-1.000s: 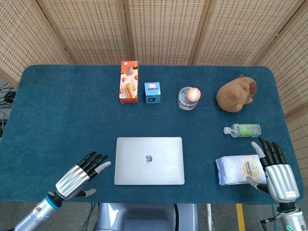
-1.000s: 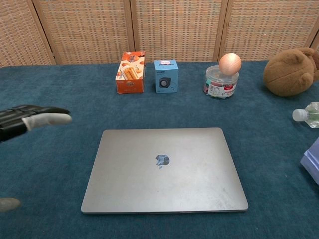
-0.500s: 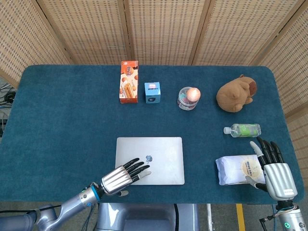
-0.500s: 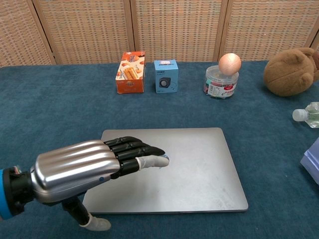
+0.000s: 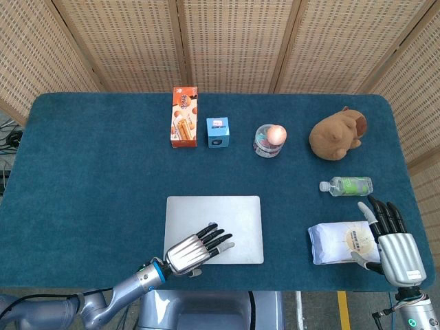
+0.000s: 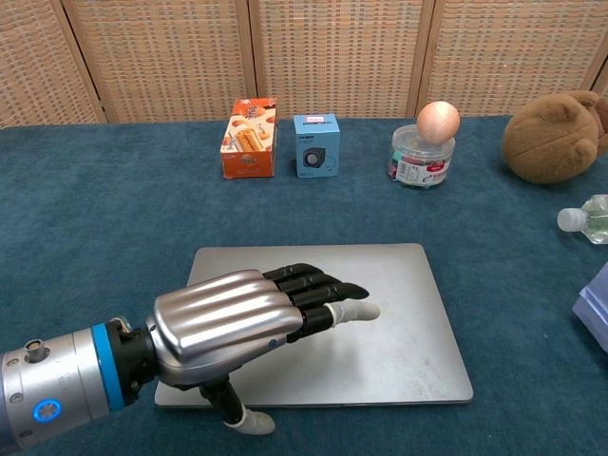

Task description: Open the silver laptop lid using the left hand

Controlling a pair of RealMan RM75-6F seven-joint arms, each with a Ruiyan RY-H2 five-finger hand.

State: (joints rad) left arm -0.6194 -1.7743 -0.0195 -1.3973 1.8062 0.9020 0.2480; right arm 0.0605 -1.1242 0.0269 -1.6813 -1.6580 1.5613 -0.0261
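The silver laptop [image 5: 227, 210] [image 6: 408, 323] lies closed and flat near the front middle of the blue table. My left hand [image 5: 196, 249] [image 6: 247, 323] hovers palm down over the lid's front part, its fingers [image 6: 323, 285] stretched out and apart over the logo area, the thumb [image 6: 242, 418] hanging by the front edge. It holds nothing. My right hand [image 5: 393, 240] hovers open at the front right, beside a white packet [image 5: 340, 242]; the chest view does not show it.
Along the back stand an orange snack box [image 5: 183, 117], a small blue box [image 5: 218, 132], a jar topped with a ball [image 5: 268, 140] and a brown plush toy [image 5: 337, 134]. A green water bottle [image 5: 347, 185] lies on its side right of the laptop.
My left hand has swung from the table's front left onto the laptop lid and kept moving right across it. The laptop stays closed and the right hand has barely shifted.
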